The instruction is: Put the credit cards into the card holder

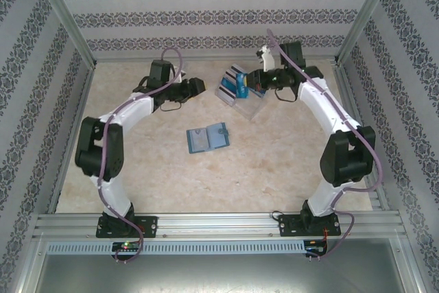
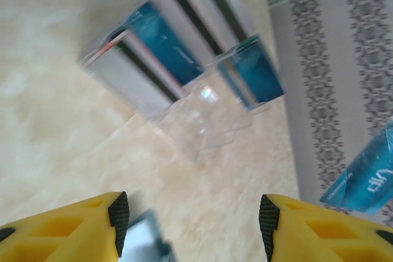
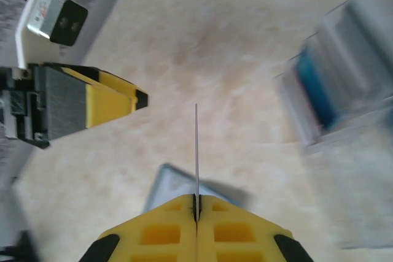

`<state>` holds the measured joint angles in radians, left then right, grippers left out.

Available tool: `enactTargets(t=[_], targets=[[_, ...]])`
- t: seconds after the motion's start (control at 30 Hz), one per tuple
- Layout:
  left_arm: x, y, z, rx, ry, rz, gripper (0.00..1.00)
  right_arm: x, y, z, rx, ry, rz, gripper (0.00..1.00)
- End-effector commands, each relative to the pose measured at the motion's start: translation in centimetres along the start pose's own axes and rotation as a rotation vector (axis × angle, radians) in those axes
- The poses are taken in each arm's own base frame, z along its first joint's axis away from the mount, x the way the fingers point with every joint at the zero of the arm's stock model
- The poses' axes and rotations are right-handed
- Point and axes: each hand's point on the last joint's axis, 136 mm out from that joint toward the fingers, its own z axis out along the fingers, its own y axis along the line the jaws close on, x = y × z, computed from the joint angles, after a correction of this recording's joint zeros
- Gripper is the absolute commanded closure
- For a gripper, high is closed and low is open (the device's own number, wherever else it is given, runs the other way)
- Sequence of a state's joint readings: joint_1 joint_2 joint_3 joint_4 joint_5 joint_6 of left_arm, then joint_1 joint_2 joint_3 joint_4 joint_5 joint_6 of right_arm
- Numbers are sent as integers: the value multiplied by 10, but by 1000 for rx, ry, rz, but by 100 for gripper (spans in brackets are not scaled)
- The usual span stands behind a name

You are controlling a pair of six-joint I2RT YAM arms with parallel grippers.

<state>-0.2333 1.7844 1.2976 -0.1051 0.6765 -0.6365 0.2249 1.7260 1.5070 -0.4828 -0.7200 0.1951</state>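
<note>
The card holder point(image 1: 207, 138) lies open mid-table, blue with lighter inner faces; a blurred part of it lies under my right jaws point(image 3: 175, 185) and a corner of it lies well below my left fingers point(image 2: 144, 240). My right gripper point(image 1: 251, 87) point(image 3: 196, 199) is shut on one teal credit card point(image 1: 240, 86), seen edge-on as a thin line point(image 3: 196, 145) and at the right edge of the left wrist view point(image 2: 368, 176). Several more credit cards point(image 1: 226, 92) point(image 2: 159, 47) point(image 3: 331, 90) lean on a clear plastic piece point(image 1: 252, 109) point(image 2: 202, 121). My left gripper point(image 1: 197, 86) point(image 2: 193, 219) is open with nothing between its fingers point(image 3: 113, 99).
Metal frame posts and patterned walls close in the table on the left, back and right. A bare stretch of beige tabletop point(image 1: 206, 183) lies between the holder and the arm bases. The clear plastic piece sits at the back right beside my right wrist.
</note>
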Motion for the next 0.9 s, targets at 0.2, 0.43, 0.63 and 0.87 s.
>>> enactTargets(t=[0.2,0.43,0.63,0.87], targets=[[105,76,-49,-310,164,-116,48,99,31,102,-252,265,185,95],[141,100,-50,-349,223,-190,50,129,1,136,-206,354,236,95],[157,111,-35,-351,293,-221,58,139,-11,140,-211,385,260,95],[165,120,-22,-398,359,-225,68,145,-23,141,-187,395,267,95]])
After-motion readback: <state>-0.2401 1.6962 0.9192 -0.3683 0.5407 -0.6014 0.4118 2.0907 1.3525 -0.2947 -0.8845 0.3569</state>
